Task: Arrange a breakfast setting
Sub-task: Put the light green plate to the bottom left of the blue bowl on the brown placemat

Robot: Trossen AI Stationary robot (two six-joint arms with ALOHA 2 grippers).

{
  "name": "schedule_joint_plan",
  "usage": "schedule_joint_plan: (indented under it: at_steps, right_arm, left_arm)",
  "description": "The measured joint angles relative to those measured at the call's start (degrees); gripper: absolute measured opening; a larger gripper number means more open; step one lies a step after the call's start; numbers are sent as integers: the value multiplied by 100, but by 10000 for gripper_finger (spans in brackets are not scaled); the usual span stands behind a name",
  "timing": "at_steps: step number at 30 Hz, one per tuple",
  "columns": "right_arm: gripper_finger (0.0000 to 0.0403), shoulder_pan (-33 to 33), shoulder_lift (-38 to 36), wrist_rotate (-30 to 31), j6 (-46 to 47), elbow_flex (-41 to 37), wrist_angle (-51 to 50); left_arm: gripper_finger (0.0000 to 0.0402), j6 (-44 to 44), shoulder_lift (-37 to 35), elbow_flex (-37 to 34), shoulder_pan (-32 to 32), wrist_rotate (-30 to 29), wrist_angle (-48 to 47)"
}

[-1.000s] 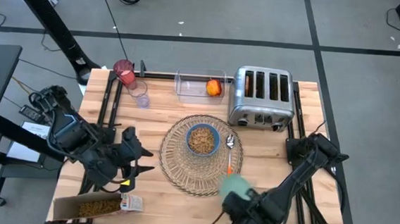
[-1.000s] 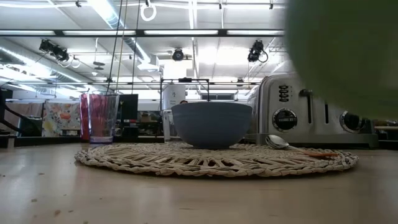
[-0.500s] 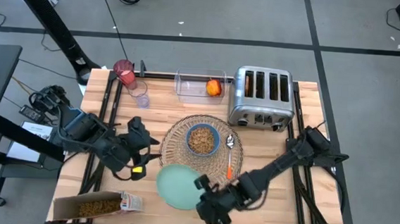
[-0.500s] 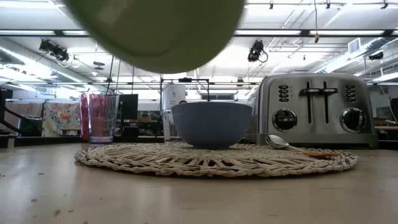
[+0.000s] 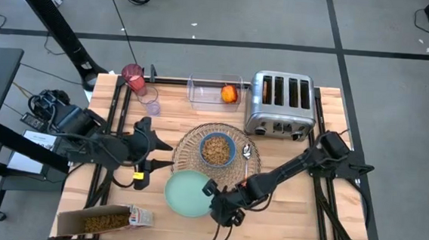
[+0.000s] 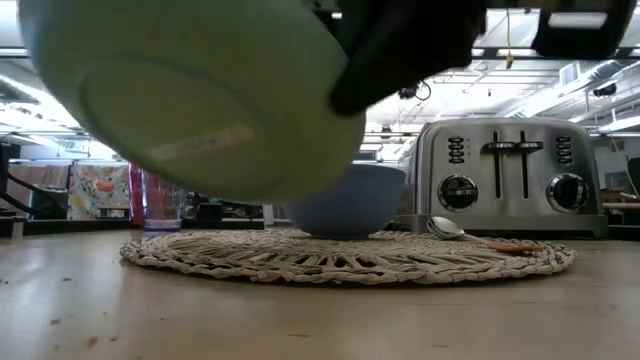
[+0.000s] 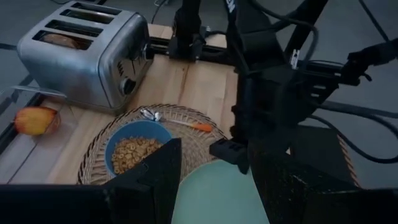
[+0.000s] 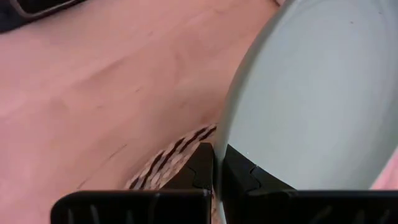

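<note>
Green plate (image 5: 187,193), gripped at its rim by the closed right pincer (image 5: 211,189), hangs above the bench (image 5: 299,209) beside the mat (image 5: 195,181). Left pincer (image 5: 161,153), fingers parted, hovers nearby.

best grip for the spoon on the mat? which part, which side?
Take the spoon by its orange handle, from straight above. It lies flat on the wicker mat beside the blue bowl, its metal end toward the toaster. The handle end points away from the bowl, leaving the fingers more room there.
</note>
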Motion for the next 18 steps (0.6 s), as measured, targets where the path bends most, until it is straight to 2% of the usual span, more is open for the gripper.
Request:
schedule_joint_plan:
  at_steps: [6, 11, 18]
  right_arm:
    - [15, -20, 0, 276, -784, -359, 231]
    - [15, -26, -2, 263, -1237, -602, 395]
    - [17, -120, -2, 224, -1414, -937, 639]
  left_arm:
    - [192, -3, 1, 0, 2, -67, 9]
    - [192, -3, 1, 0, 58, -186, 19]
    - [192, 2, 1, 0, 65, -205, 24]
